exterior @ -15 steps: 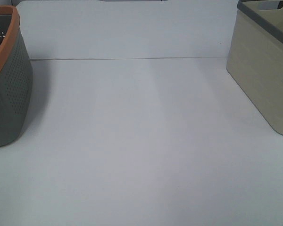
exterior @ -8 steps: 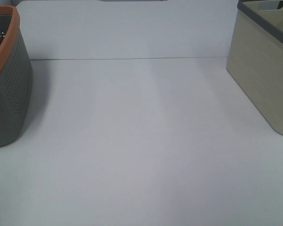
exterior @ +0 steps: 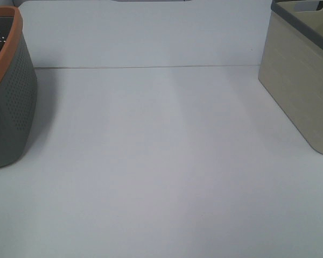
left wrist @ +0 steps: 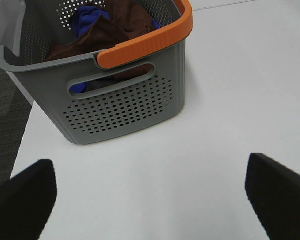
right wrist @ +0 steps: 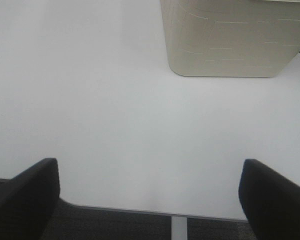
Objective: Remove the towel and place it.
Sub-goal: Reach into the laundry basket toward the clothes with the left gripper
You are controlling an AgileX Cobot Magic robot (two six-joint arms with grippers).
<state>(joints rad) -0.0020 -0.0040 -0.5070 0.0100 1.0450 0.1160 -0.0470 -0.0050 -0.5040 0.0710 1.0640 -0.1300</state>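
We've got the towel [left wrist: 112,27] bunched in the grey basket [left wrist: 120,107] next to a blue cloth [left wrist: 87,17]. It's straight ahead of the left gripper [left wrist: 150,200], whose fingers [left wrist: 25,200] are spread wide w/ nothing btwn them. The right gripper [right wrist: 150,200], spread & empty too, faces the beige basket [right wrist: 230,40] well across the table [exterior: 167,161], so we judge the left arm nearer. The towel's too crumpled to show a long axis, so we'd reach over the orange rim [left wrist: 145,42] & down.

Towel [left wrist: 107,32]: plush cloth, matt. Grey basket [left wrist: 121,107]: perforated plastic, matt; orange rim [left wrist: 150,40] smooth. Beige basket [right wrist: 230,42]: plastic, faintly embossed. Table [exterior: 161,161]: smooth, matt.
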